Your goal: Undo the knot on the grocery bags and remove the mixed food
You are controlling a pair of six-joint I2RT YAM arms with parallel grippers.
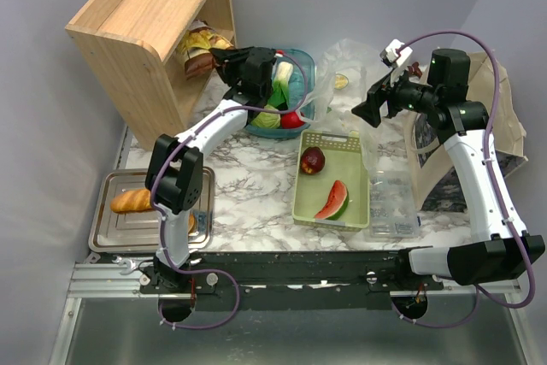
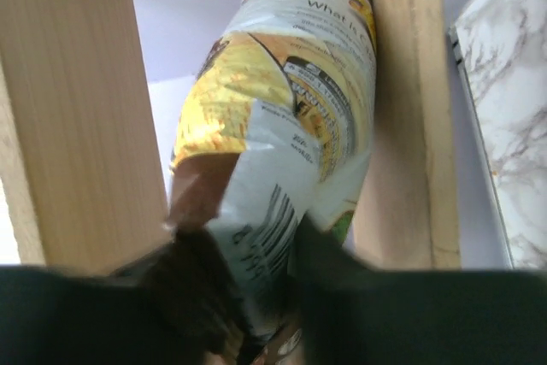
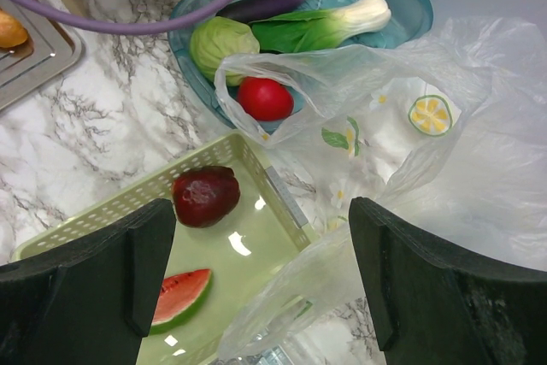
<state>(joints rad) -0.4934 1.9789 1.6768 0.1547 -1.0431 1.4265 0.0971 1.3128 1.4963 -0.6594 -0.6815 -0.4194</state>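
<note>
Chips bag (image 2: 273,126) at the shelf (image 2: 77,126)
Left gripper (image 2: 256,297) seemingly pinches its end seam, the right place: light, crinkly, crushable; right gripper (image 3: 261,245) hangs spread.

1. Bright, even overhead light; soft short shadows on white-grey marbled tabletop (image 1: 248,185).
2. Left wrist view blurred up close: dark fingers (image 2: 192,297), yellow-white crinkly chips bag (image 2: 273,126).
3. Glare spots on glossy pale-green plastic basket (image 3: 256,271) floor.

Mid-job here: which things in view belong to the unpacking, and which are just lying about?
Job: grocery bag, chips bag, tomato, apple, watermelon wedge, cabbage, eggplant, bread rolls.
Lying about: brown paper bag, clear plastic item beside the green basket.
</note>
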